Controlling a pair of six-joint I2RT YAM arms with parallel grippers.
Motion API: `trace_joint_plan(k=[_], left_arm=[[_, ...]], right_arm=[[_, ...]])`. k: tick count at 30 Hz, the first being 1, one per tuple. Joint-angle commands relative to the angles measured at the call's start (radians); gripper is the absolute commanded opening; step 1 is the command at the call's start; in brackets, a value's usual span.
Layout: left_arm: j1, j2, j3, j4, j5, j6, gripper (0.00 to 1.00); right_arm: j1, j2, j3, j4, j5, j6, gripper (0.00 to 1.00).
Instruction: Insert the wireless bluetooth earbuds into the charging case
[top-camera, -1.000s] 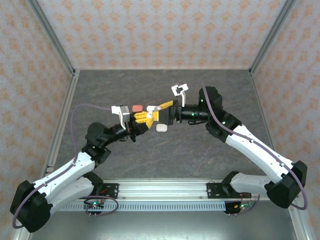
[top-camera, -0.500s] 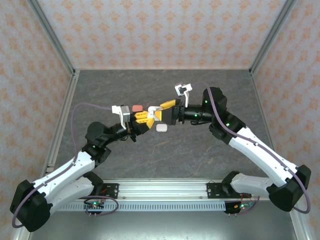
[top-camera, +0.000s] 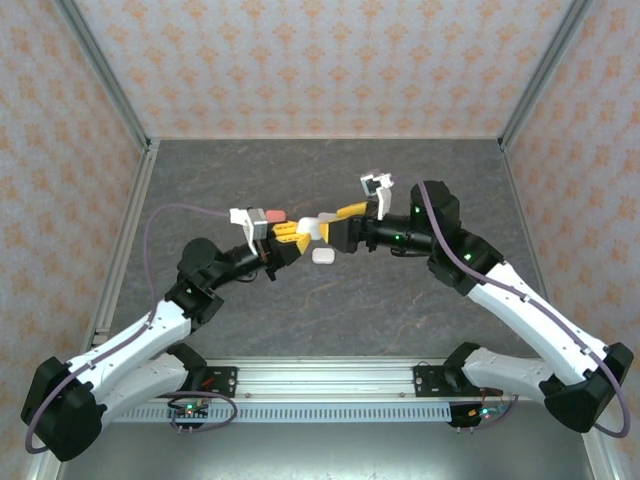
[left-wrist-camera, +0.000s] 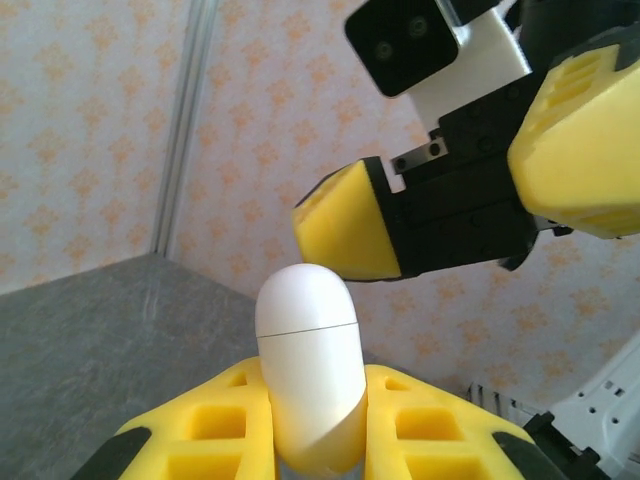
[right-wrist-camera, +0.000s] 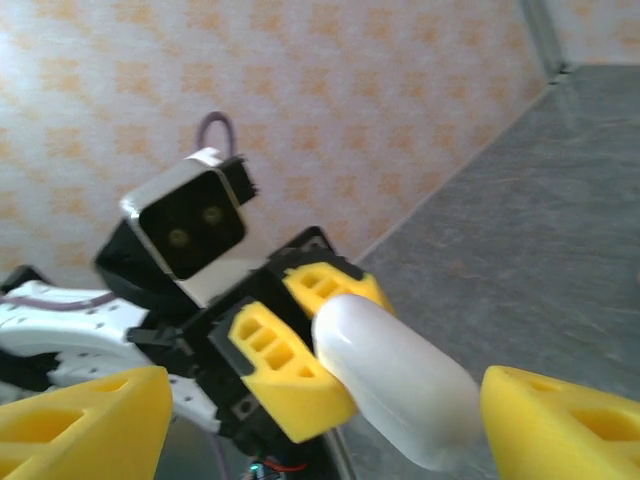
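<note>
Over the last second the right arm has pulled back toward the right, taking the right tool (top-camera: 336, 223) with it. The left arm has edged forward a little, and the loose cases on the surface lie where they were.

The left tool (top-camera: 288, 233) is clamped on a smooth white pill-shaped plastic charging case (top-camera: 312, 226), held up off the grey stone-patterned surface (top-camera: 400, 330) near its middle. In the left wrist view the case stands upright between the yellow ribbed fingers (left-wrist-camera: 205, 430), its lid closed. A thin seam line rings the shell below the rounded top, and no lettering can be read on it.

The right tool's jaws stand wide apart and hold nothing. One yellow fingertip (left-wrist-camera: 348, 222) hangs just above and beside the case's top; whether it touches cannot be told. In the right wrist view the case points between the two spread yellow tips, nearer the right-hand one.

A pink rounded case (top-camera: 273, 215) lies on the surface just beside the left arm's white wrist camera block (top-camera: 245, 217). A small white rounded case (top-camera: 322, 256) lies just below where the tools meet. A purple cable (top-camera: 165, 218) loops off the left arm. Walls papered in an orange floral pattern (top-camera: 320, 70) enclose the space.
</note>
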Motion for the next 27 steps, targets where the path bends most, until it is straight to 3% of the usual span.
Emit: trace_joint_plan(k=[1,7,14,27], left_arm=[[-0.003,-0.004,0.058,-0.172,-0.08,0.041,0.0],[0.086,0.063,0.066,-0.325,-0.092,-0.021,0.0],[0.264,0.166,0.014,-0.418,-0.055,-0.104,0.0],[0.281,0.429,-0.023,-0.378,-0.12,-0.133,0.0]], right_arm=[[-0.012,-0.041,0.019,-0.104,0.264,-0.034,0.86],[-0.036,-0.06,-0.04,-0.158,0.465,0.016,0.97],[-0.06,-0.066,-0.125,-0.142,0.527,0.053,0.99],[-0.068,-0.021,-0.162,-0.134,0.529,0.07,0.99]])
